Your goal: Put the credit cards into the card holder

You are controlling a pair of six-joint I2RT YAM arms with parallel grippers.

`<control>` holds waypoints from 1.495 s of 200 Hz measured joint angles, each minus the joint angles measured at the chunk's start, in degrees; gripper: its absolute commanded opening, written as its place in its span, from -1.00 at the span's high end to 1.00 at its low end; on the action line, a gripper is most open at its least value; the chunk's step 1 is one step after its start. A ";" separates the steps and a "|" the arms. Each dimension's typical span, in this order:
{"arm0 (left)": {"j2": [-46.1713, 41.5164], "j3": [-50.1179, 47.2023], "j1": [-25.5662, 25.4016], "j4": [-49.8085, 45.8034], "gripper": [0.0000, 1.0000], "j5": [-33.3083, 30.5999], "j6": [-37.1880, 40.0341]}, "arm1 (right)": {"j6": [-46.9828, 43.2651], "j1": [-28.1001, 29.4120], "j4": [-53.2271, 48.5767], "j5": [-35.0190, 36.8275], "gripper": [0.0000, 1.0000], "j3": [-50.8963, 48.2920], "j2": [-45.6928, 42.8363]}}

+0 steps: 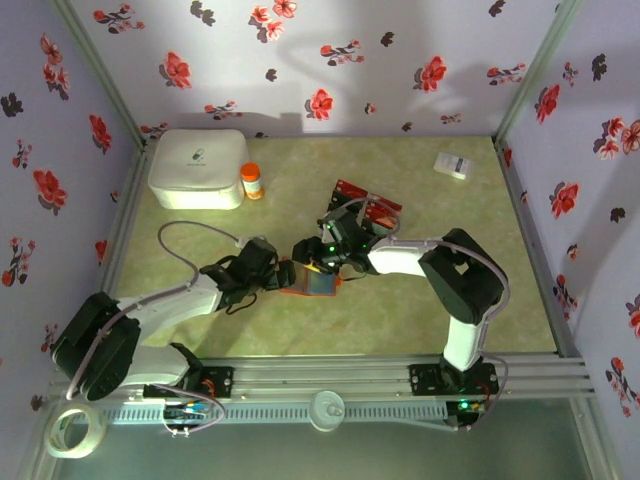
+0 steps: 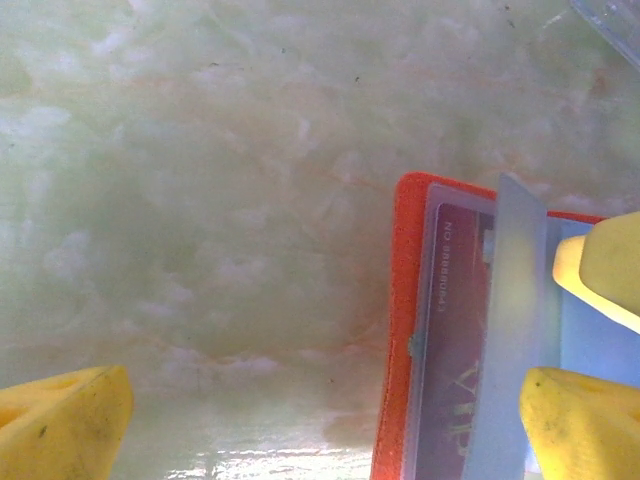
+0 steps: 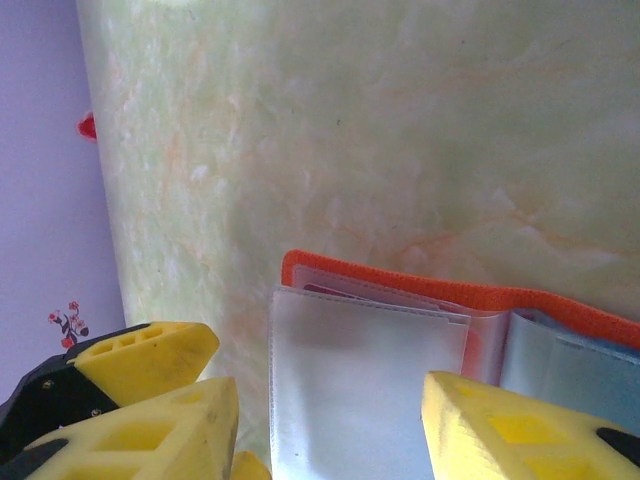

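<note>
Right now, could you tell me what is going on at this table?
The card holder lies open mid-table with both grippers at it. The left gripper stands wide open astride its orange edge; the right gripper hovers at its clear sleeves. One dark red card sits in a sleeve; more red cards lie farther back.

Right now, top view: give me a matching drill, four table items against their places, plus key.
Things
1. white rounded plastic box with lid
2. small orange bottle with orange cap
3. white slip with black print
4. open orange-red card holder

Places
A. far right corner of the green marbled table
B. middle of the table
C. far left corner
D. beside the box, on its right

Pairs: 1-C, 2-D, 3-A, 4-B
</note>
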 measured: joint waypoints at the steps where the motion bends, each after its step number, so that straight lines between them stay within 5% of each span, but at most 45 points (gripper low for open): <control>1: 0.02 0.00 0.00 0.02 -1.00 0.00 0.00 | 0.11 -0.02 0.02 -0.02 0.03 0.02 0.07; 63: 1.68 0.00 0.15 1.25 -0.99 0.00 0.37 | 1.97 0.00 1.73 -1.22 0.38 0.15 3.61; 140: 5.79 -0.04 0.26 2.73 -1.00 -0.04 0.59 | 2.23 -0.02 3.02 -1.27 0.35 0.15 3.89; 195: 6.12 -0.42 0.37 3.04 -0.99 -0.39 0.52 | 2.60 -0.24 2.60 -1.49 0.11 0.15 2.86; 250: 6.38 -0.37 0.35 2.62 -1.00 -1.09 0.52 | -4.66 -5.27 -10.29 1.42 0.04 1.44 -7.89; 299: 8.70 1.97 0.35 0.13 -1.00 -1.73 0.52 | -19.41 -12.15 -29.31 12.33 0.02 8.35 -15.04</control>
